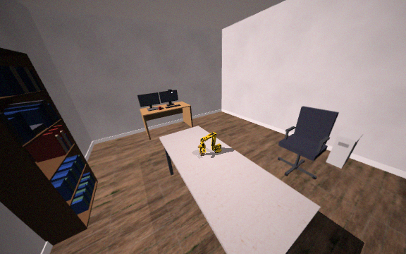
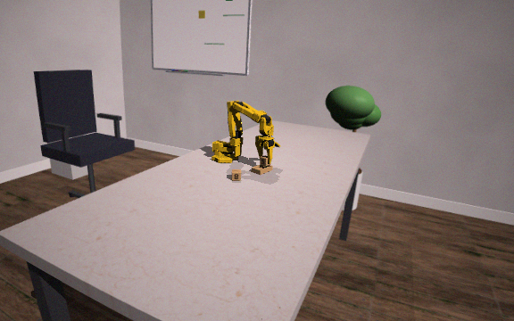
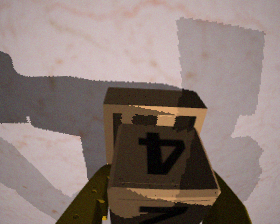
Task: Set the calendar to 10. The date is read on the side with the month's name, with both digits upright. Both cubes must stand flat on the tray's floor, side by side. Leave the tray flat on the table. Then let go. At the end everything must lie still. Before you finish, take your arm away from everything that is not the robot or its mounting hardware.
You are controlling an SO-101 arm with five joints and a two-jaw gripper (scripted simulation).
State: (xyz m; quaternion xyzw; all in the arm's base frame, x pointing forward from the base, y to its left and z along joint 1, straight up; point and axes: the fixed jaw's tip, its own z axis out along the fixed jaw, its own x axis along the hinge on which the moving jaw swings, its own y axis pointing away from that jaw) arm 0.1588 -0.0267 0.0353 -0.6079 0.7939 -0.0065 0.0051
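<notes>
My gripper (image 2: 266, 160) (image 3: 163, 196) is shut on a wooden cube (image 2: 263, 161) (image 3: 136, 159). In the wrist view the cube shows a dark 4, upside down, and part of another digit on the face below. The cube is at the small wooden tray (image 2: 261, 170) (image 3: 141, 97), hiding the near part of it in the wrist view. I cannot tell whether the cube touches the tray's floor. The tray is on the table. A second wooden cube (image 2: 236, 176) stands on the table outside the tray, with an 8 facing the exterior camera.
The arm's base (image 1: 218, 148) (image 2: 222, 156) stands on the pale table (image 1: 245, 190) (image 2: 172, 223), behind the tray in the exterior view. The loose cube stands left of the tray in that view. Shadows of the arm fall around the tray.
</notes>
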